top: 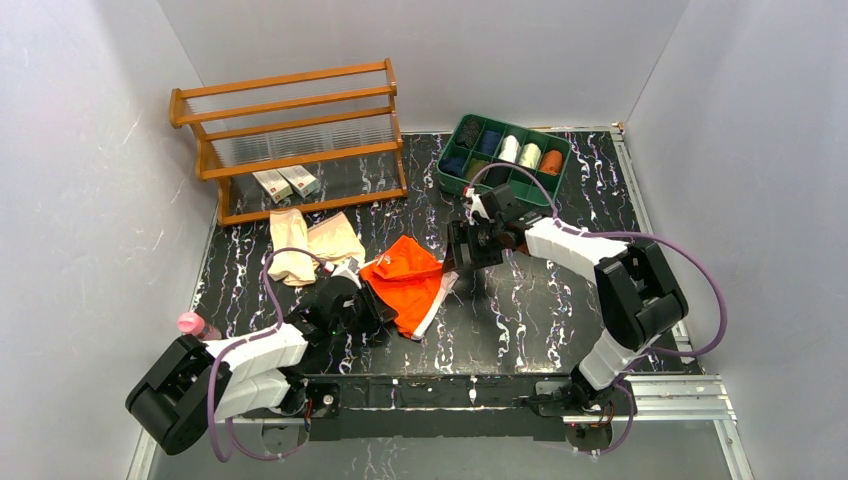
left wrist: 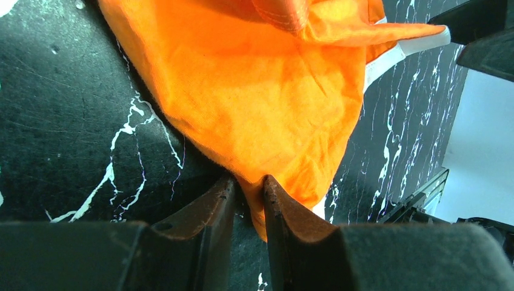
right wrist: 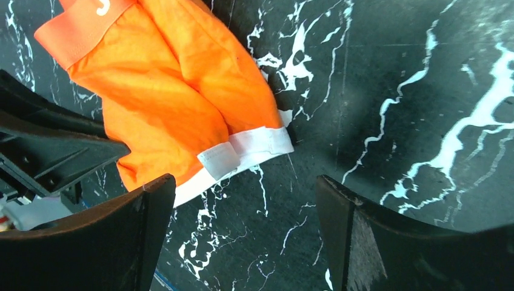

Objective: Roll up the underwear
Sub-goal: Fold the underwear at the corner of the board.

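- The left gripper (left wrist: 248,191) is clamped on a thin fold at the near corner of the orange underwear (left wrist: 260,91). Only the cloth's edge sits between the tips, so a firm pull could slip it free.
- The right gripper (right wrist: 242,182) hangs empty just above the table (right wrist: 394,91), jaws wide apart, with 1 finger (right wrist: 109,230) beside the white trim (right wrist: 242,151). Closing from here would, I judge, catch only the trim or nothing.
- The orange underwear lies mid-table between the 2 grippers, bunched into folds, not flat. Rolling it as it lies would likely give a loose, lopsided roll.
- With 1 corner held and the rest free, dragging may crumple the cloth further instead of spreading it.
- Both arms crowd the same garment, so a careless reach could knock 1 gripper into the other.
- The tan underwear (top: 310,240) lies farther back and to the left, untouched. A wide sweep of the left arm might snag it.
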Robot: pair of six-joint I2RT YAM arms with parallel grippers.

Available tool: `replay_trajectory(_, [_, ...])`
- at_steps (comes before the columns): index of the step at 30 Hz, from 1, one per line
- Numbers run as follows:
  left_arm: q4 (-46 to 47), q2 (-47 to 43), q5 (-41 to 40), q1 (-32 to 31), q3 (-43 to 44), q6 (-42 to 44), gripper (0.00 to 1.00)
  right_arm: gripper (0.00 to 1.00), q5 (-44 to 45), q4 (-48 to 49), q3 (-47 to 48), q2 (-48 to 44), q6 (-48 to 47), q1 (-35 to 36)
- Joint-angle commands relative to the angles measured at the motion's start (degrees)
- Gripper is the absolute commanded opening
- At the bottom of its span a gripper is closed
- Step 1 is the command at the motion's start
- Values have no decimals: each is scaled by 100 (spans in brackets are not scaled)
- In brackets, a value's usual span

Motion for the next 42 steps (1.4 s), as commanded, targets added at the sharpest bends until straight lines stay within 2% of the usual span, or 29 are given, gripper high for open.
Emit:
replay_trajectory(1, [-249,-44,-119,9,137,99,23,90,-751,644,-272,137,-78,-23])
replay_trajectory(5, [-279,-29,-114,11,148,112,23,89,-965,879,-319,309,-31,-22])
replay_trajectory(10, [-352,-18,-91,9,204,135,23,90,-791,1021,-285,590,14,-22])
replay_trajectory(16, [-414,-27,-102,5,244,153,22,82,-644,1184,-293,869,143,-33])
replay_trajectory(22, [-452,-29,-118,7,267,177,22,61,-708,1282,-294,903,108,-28])
replay_trajectory(28, [-433,2,-117,11,296,178,22,31,-1050,1414,-235,726,54,-24])
replay_trajectory(34, [-206,82,-118,6,272,75,22,10,-1099,1289,-81,424,-53,87])
replay_trajectory(36, [-81,142,-109,5,262,16,22,7,-905,1154,-1,323,-144,264])
replay_trajectory(42, [182,342,-104,10,270,-73,22,6,538,785,199,-171,-470,1135])
